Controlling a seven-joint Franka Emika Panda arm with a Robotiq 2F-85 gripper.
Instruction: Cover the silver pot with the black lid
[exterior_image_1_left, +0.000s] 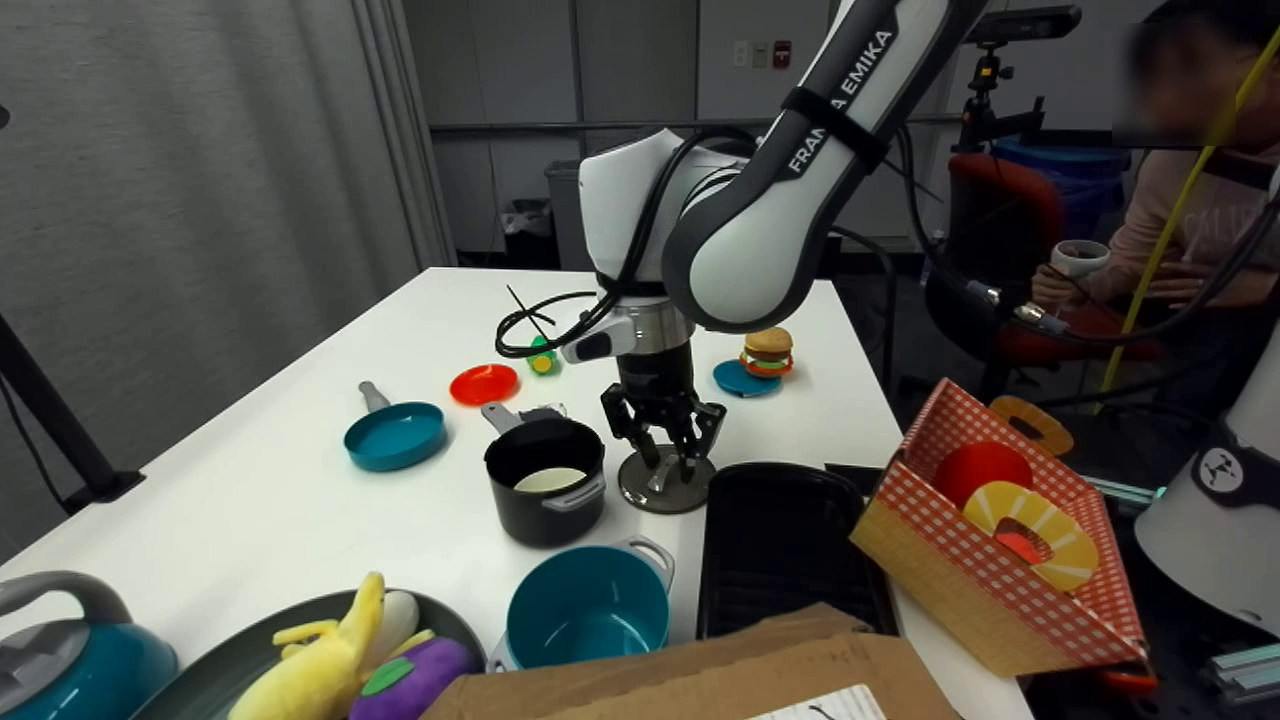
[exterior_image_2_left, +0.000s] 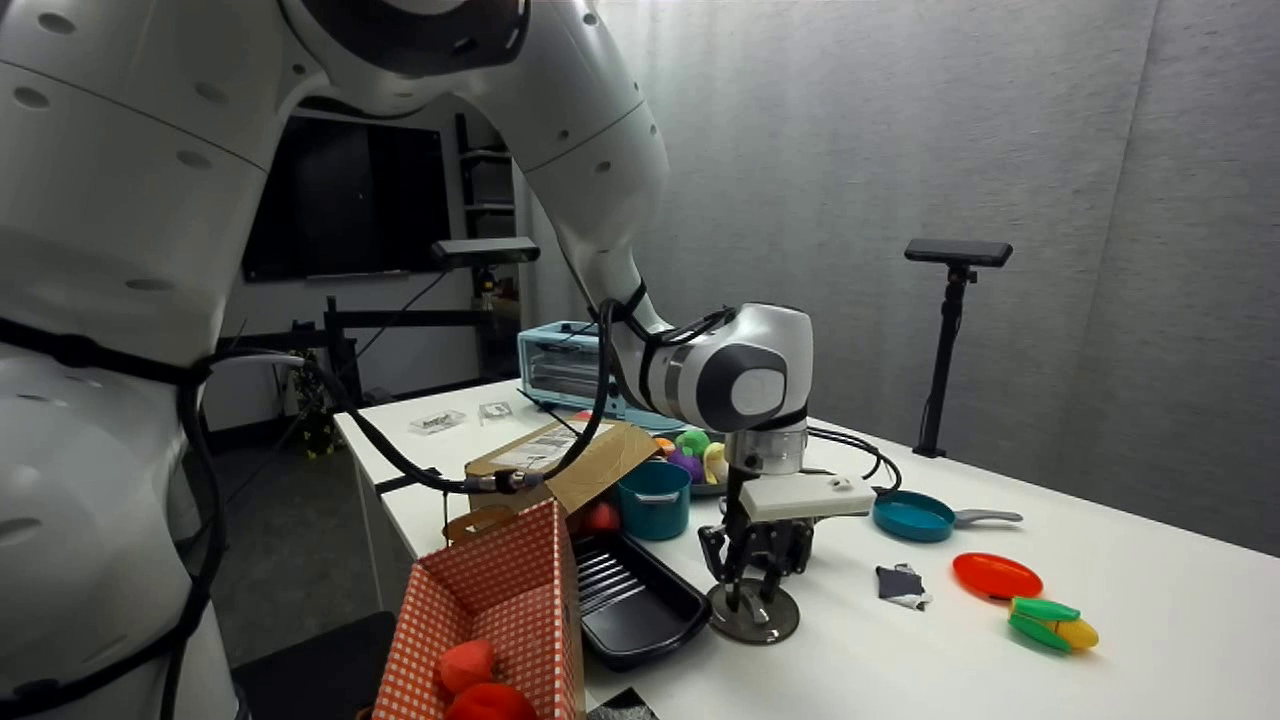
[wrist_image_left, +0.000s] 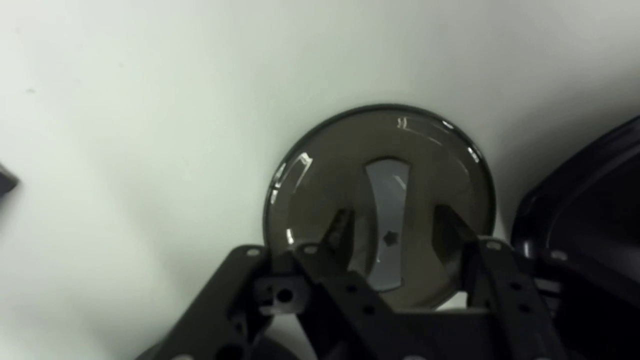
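The black lid (exterior_image_1_left: 640, 492) lies flat on the white table, dark and glossy with a grey bar-shaped knob. It also shows in an exterior view (exterior_image_2_left: 778, 622) and in the wrist view (wrist_image_left: 330, 160). My gripper (exterior_image_1_left: 668, 465) points down over the lid; it also shows in an exterior view (exterior_image_2_left: 752, 597). In the wrist view the gripper (wrist_image_left: 393, 220) is open, one finger on each side of the knob, with gaps to both. The silver pot (exterior_image_1_left: 530, 510) stands beside the lid, looking dark with grey handles; something pale shows inside. In an exterior view the gripper mostly hides it.
A black tray (exterior_image_1_left: 790, 560) lies close beside the lid. A teal pot (exterior_image_1_left: 590, 610), a cardboard box (exterior_image_1_left: 720, 670) and a red-checked basket (exterior_image_1_left: 960, 590) stand near. A teal pan (exterior_image_1_left: 397, 437), red plate (exterior_image_1_left: 485, 384) and toy corn (exterior_image_2_left: 1050, 625) lie farther off.
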